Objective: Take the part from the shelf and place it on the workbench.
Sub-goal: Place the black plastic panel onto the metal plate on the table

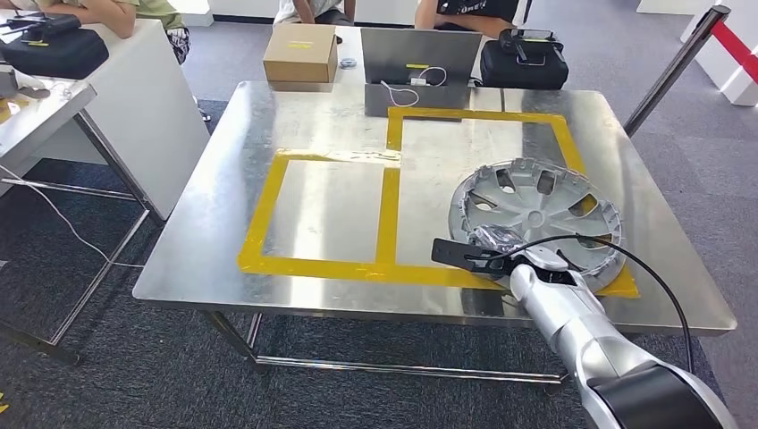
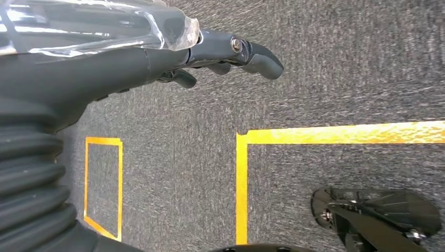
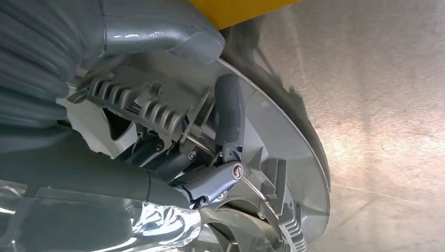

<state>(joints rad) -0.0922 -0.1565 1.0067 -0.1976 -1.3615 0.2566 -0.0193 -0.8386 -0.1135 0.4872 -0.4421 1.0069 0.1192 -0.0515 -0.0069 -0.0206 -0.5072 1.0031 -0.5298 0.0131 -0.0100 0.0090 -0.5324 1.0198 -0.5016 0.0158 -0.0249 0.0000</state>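
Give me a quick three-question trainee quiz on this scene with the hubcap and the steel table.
1. True or false: the hubcap lies on the table.
2. Which hand grips the hubcap's rim? A) left hand B) right hand C) neither
3. Fill in: the left hand hangs over grey ____ marked with yellow tape.

Key:
1. True. It lies at the near right part of the table, overlapping the yellow tape.
2. B. The right hand has its fingers around the rim.
3. Carpet.
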